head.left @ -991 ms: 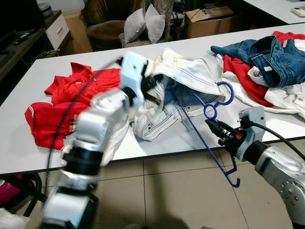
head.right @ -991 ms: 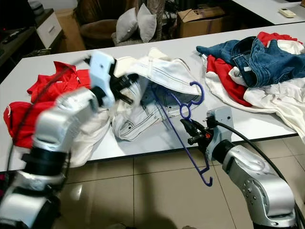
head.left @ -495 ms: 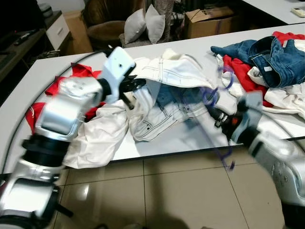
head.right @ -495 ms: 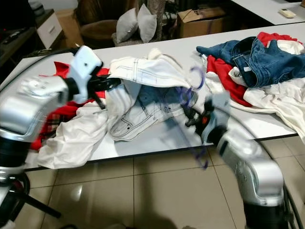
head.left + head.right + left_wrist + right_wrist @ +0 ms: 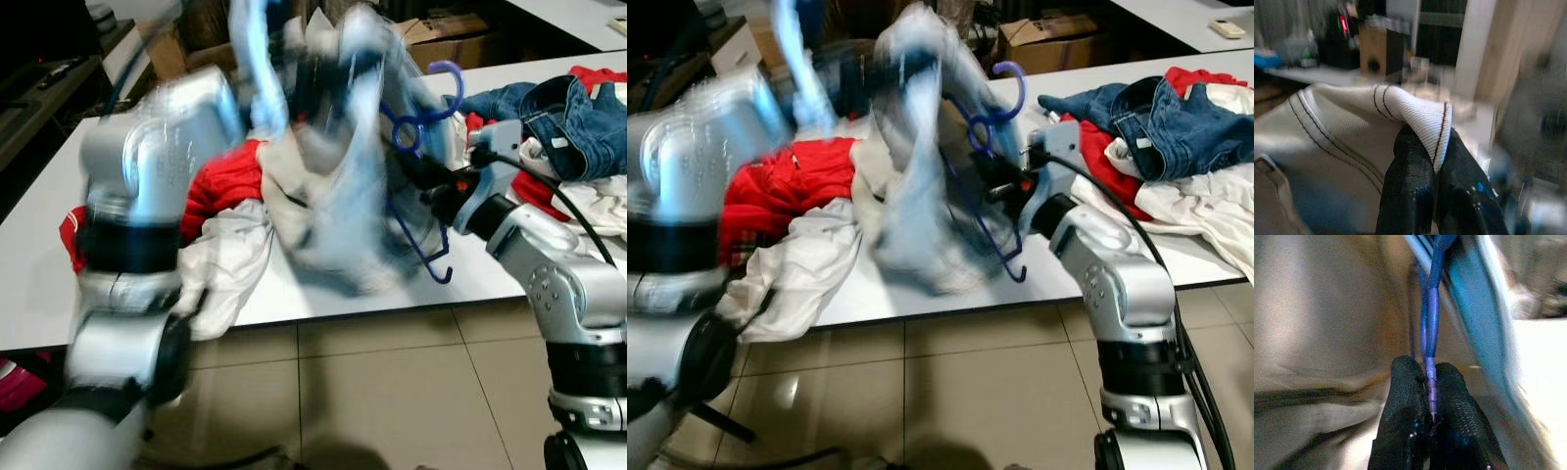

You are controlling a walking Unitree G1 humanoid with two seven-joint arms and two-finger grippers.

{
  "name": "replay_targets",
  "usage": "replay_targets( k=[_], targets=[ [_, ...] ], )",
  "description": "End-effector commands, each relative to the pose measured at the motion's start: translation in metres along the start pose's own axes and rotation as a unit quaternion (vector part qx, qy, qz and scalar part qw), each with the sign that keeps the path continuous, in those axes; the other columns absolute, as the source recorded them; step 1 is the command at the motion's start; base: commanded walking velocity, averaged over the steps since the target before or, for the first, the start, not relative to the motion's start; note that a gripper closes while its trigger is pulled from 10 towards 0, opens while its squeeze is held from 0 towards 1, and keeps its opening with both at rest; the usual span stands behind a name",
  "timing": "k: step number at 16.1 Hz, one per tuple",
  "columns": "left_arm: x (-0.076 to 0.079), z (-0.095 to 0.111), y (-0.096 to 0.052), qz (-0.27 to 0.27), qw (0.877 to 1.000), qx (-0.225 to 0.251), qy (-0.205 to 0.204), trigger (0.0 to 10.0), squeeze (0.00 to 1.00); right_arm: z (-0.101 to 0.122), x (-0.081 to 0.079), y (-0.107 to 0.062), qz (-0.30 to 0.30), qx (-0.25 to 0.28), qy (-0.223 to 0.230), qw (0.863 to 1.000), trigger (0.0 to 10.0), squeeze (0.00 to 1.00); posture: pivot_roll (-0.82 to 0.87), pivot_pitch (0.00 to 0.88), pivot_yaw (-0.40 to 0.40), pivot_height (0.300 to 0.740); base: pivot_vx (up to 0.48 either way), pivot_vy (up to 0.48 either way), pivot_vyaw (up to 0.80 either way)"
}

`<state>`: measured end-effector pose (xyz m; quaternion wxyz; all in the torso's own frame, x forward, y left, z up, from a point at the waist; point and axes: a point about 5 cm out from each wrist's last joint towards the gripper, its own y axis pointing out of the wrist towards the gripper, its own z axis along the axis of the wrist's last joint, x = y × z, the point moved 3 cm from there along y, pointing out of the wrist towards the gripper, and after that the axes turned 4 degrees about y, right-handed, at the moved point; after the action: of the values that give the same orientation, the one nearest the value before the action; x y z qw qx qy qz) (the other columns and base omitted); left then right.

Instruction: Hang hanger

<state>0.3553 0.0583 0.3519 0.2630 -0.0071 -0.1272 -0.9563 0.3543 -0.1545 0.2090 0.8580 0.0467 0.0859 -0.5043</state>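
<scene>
A white denim garment (image 5: 333,196) with dark stitching hangs blurred above the white table (image 5: 39,294). My left gripper (image 5: 1434,147) is shut on a fold of its waistband and holds it high, near the top of the left eye view. A blue-purple wire hanger (image 5: 431,83) stands beside the garment, its hook uppermost and its lower end (image 5: 441,274) just above the table's front edge. My right gripper (image 5: 1429,369) is shut on the hanger's thin wire (image 5: 1431,323), right of the garment and close against it (image 5: 994,181).
Red clothes (image 5: 220,186) and a white cloth (image 5: 220,284) lie on the table's left half, the cloth drooping over the front edge. A heap of blue jeans (image 5: 568,108), red and white clothes fills the right end. A cardboard box (image 5: 460,39) stands behind.
My left arm has swung up and lifted the white garment off the table. My right gripper has carried the hanger up and leftward, against the garment.
</scene>
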Motion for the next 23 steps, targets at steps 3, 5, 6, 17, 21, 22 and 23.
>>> replay_targets(
  k=[3,5,6,17,21,22,23],
  targets=[
    [-0.010,-0.002,0.007,0.040,0.999,0.003,-0.005,0.0,0.00,-0.015,0.026,-0.010,-0.101,0.006,0.041,0.994,10.0,0.00,-0.15,0.000,0.173,0.740,0.000,0.000,0.00],
    [-0.005,-0.016,0.016,0.036,0.999,-0.027,-0.008,0.0,0.00,-0.031,0.023,-0.011,-0.143,0.039,0.132,0.980,10.0,0.00,-0.15,0.000,0.192,0.740,0.000,0.000,0.00],
    [-0.002,-0.022,0.019,0.032,0.999,-0.042,-0.002,0.0,0.00,-0.038,0.022,-0.010,-0.159,0.054,0.177,0.970,10.0,0.00,-0.14,0.000,0.200,0.740,0.000,0.000,0.00],
    [0.003,-0.086,0.002,0.030,0.984,-0.170,0.042,0.0,0.00,-0.070,-0.005,0.005,-0.155,-0.037,0.122,0.980,10.0,0.00,-0.14,0.000,0.206,0.740,0.000,0.000,0.00],
    [0.040,-0.078,-0.005,-0.064,0.982,-0.174,-0.017,0.0,0.00,-0.073,-0.027,0.052,-0.008,-0.099,0.124,0.987,10.0,0.00,-0.11,0.000,0.157,0.740,0.000,0.000,0.00],
    [0.036,-0.062,0.000,-0.045,0.989,-0.136,-0.035,0.0,0.00,-0.063,-0.052,0.070,0.057,-0.095,0.133,0.985,10.0,0.00,-0.09,0.000,0.136,0.740,0.000,0.000,0.00],
    [0.033,-0.046,0.004,-0.031,0.994,-0.095,-0.052,0.0,0.00,-0.053,-0.078,0.081,0.126,-0.085,0.155,0.976,10.0,0.00,-0.06,0.000,0.114,0.740,0.000,0.000,0.00]
  ],
)
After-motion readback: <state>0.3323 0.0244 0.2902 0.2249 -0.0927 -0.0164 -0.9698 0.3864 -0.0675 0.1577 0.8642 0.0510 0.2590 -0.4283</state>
